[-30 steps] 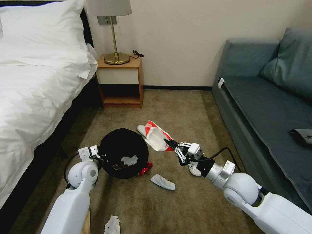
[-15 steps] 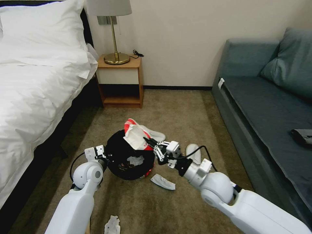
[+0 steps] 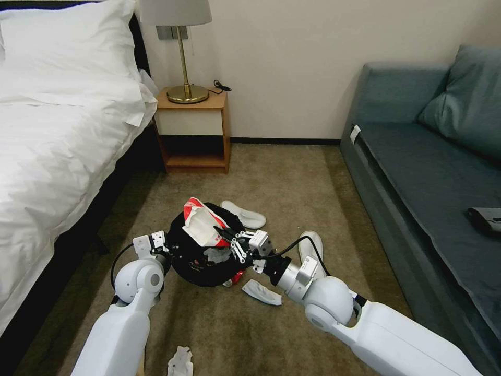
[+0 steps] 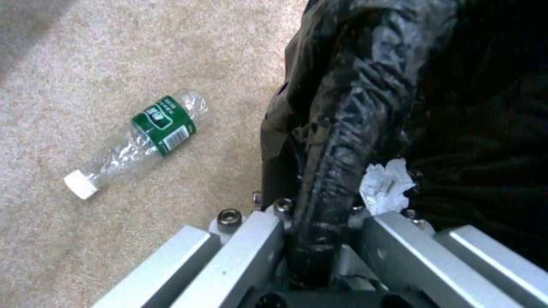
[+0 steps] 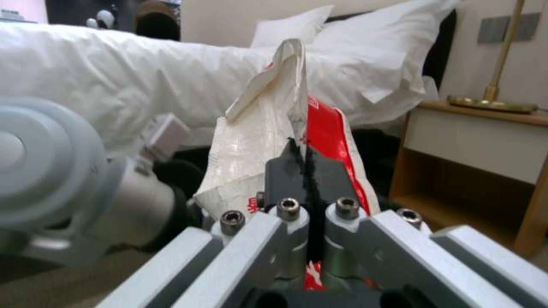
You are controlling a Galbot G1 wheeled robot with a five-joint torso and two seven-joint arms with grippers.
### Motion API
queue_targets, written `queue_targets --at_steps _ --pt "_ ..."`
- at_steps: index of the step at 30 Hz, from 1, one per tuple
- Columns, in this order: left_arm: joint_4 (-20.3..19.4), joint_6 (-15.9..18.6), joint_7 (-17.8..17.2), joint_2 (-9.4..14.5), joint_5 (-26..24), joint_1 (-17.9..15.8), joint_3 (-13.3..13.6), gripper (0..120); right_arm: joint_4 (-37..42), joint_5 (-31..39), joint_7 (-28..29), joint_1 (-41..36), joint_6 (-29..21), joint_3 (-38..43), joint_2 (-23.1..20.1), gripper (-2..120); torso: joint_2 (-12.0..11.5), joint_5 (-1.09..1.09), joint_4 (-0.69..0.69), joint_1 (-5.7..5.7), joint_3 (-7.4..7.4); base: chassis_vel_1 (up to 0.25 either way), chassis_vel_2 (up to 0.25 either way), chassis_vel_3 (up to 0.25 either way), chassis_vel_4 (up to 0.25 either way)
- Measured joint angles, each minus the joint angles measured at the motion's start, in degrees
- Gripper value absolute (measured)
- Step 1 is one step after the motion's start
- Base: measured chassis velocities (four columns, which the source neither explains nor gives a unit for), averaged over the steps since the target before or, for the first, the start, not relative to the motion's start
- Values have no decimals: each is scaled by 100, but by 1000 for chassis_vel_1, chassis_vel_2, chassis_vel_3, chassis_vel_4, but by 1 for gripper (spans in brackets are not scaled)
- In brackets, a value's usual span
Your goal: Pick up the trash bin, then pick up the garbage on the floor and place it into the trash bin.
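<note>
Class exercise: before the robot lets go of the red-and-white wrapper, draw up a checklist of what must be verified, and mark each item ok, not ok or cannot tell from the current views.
1. Left gripper clamped on the trash bin rim: ok.
2. Right gripper shut on the red-and-white wrapper: ok.
3. Wrapper over the bin's opening: ok in the head view.
4. Wrapper will fall clear inside the rim: cannot tell.
5. Room in the bin; a tissue lies inside: ok.
6. Floor cleared: not ok; bottle remains.

Counts on the carpet
One bin (image 3: 201,261); two slippers (image 3: 243,214); one red-and-white wrapper (image 3: 201,223); one bottle (image 4: 134,141); two end effectors (image 3: 223,232).
</note>
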Motion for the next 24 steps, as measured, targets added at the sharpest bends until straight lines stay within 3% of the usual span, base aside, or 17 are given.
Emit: queue_targets --at_steps 9,14,17,20,24 --pt "-77 0 -5 27 -16 35 -39 0 -91 -139 0 -294 13 127 -2 4 0 0 -1 0 -1 0 0 0 0" --pt "-190 -2 -11 60 -51 49 -60 0 -100 -161 -2 -325 13 167 2 25 0 0 0 0 -1 0 0 0 0" --pt "-223 -3 -13 71 -59 65 -69 0 -103 -163 -3 -325 13 181 2 30 0 0 0 0 -1 0 0 0 0" --pt "-361 -3 -22 117 -90 129 -106 0 -103 -160 -13 -326 13 219 -6 48 0 0 0 0 -1 0 0 0 0" --pt "-417 -3 -24 130 -115 141 -116 0 -105 -157 -14 -325 10 219 -7 58 0 0 0 0 0 0 0 0 0"
